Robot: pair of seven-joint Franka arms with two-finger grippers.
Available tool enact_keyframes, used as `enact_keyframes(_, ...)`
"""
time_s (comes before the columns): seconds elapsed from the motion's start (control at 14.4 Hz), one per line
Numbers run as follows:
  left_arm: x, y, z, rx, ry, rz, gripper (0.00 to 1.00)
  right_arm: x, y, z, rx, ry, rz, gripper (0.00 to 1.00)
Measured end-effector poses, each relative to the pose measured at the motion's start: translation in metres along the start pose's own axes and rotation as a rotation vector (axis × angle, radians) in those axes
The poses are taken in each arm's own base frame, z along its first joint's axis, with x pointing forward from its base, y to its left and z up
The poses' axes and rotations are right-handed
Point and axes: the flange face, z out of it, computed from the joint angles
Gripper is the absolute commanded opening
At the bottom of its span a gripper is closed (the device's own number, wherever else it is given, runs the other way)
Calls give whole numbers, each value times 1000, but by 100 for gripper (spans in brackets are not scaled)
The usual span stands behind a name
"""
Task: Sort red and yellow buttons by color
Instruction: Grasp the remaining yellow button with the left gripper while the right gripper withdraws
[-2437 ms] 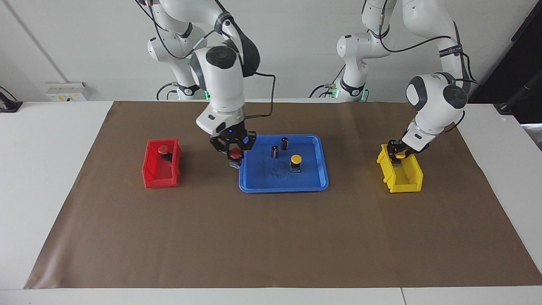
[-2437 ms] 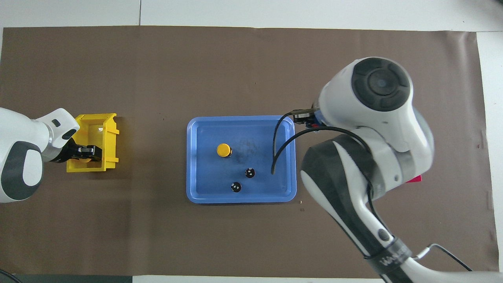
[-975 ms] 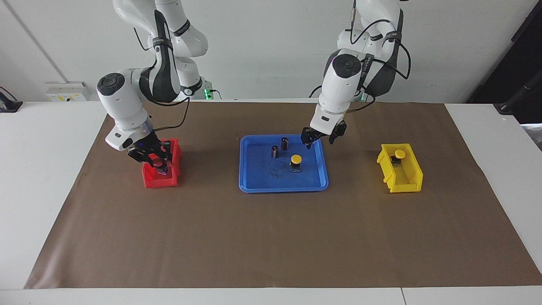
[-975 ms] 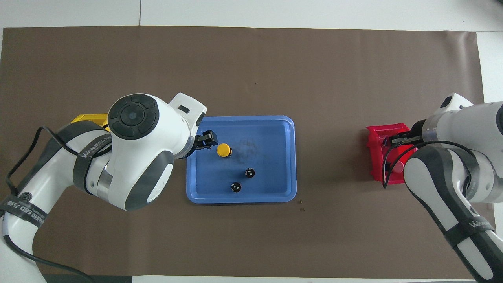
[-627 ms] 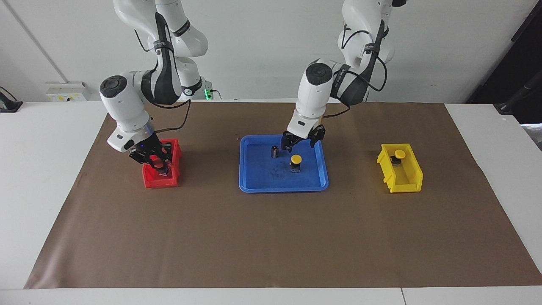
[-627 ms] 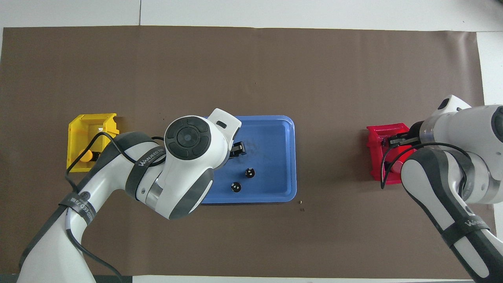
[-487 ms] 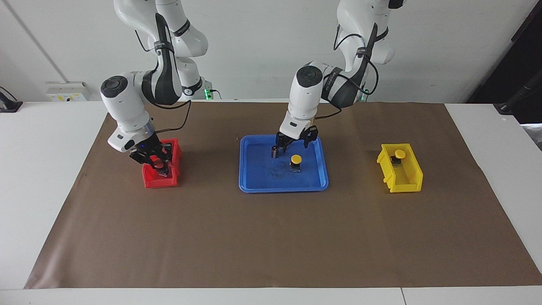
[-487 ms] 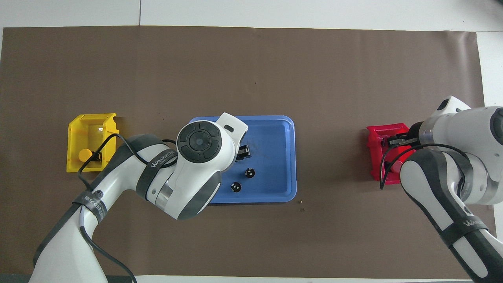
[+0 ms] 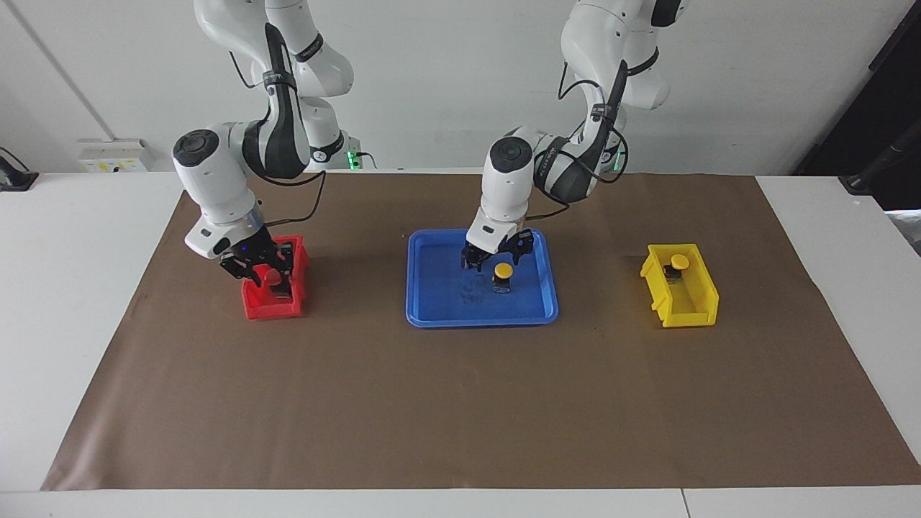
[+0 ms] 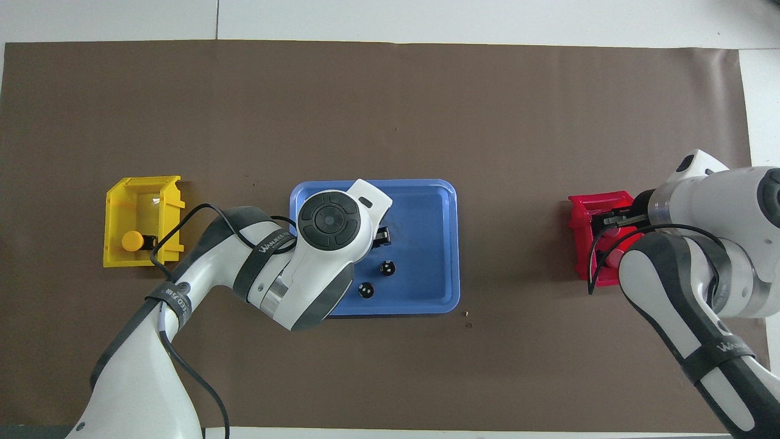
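Note:
A yellow button (image 9: pixel 504 270) stands in the blue tray (image 9: pixel 446 320). My left gripper (image 9: pixel 495 257) hangs open just over it, one finger on each side. From overhead the left arm's hand hides that button, and only a fingertip of the left gripper (image 10: pixel 379 236) shows. Another yellow button (image 9: pixel 678 261) (image 10: pixel 131 241) lies in the yellow bin (image 9: pixel 683 306) (image 10: pixel 143 201). My right gripper (image 9: pixel 262 272) (image 10: pixel 609 219) is down in the red bin (image 9: pixel 270 308) (image 10: pixel 585 207), with a red button (image 9: pixel 272 275) at its tip.
Two small dark cylinders (image 10: pixel 387 267) (image 10: pixel 365 290) stand in the tray (image 10: pixel 426 201), nearer to the robots than the left gripper. Brown paper covers the table. The bins sit toward the two ends, with the tray between them.
The left arm left the yellow bin and swung over the tray to the yellow button. The right arm carried the red button from the tray's edge into the red bin.

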Motion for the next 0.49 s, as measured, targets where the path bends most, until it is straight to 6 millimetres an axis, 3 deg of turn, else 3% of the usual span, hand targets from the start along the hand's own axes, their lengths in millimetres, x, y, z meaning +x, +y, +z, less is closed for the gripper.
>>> enact_keyframes(0.21, 12, -8, -2, -15, 18, -14, 89, 9, 2, -18, 9, -27, -38, 60)
enact_keyframes(0.49, 29, -21, -1, -32, 37, -43, 87, 33, 2, -82, 24, -64, -52, 70)
